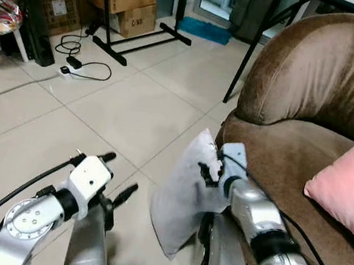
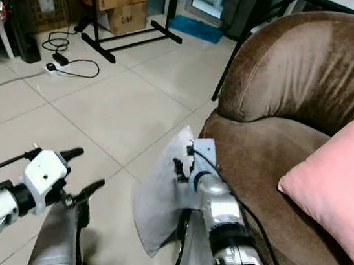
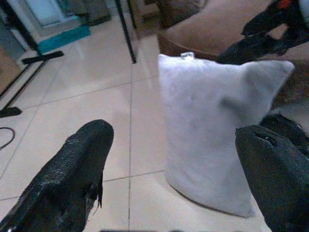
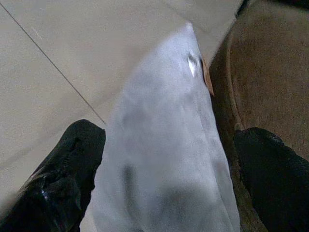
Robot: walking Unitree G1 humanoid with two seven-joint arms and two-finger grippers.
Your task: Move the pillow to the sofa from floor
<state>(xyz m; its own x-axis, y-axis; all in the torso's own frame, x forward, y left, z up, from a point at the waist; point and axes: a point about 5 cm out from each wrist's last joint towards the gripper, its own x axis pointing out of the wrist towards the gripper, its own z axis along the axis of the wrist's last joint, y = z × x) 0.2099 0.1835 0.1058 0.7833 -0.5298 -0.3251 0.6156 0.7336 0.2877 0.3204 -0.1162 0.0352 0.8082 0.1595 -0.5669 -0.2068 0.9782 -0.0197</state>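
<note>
Jaws of right gripper [image 4: 166, 179] straddle white pillow [image 1: 182, 195] beside sofa [image 1: 291, 154].

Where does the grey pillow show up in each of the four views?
Left eye view: grey pillow low centre, against the brown sofa.
Right eye view: low centre-left.
Left wrist view: centre-right, standing on tiles.
Right wrist view: centre, between the open fingers.
Shared landmark: the sofa's front edge beside it.

Right gripper [image 4: 169, 179] open, its black fingers [image 4: 72, 164] straddling the grey pillow [image 4: 164, 154] on either side. Pillow stands on edge on tiled floor [image 4: 72, 53], just beside brown sofa [image 4: 270, 77] base.
</note>
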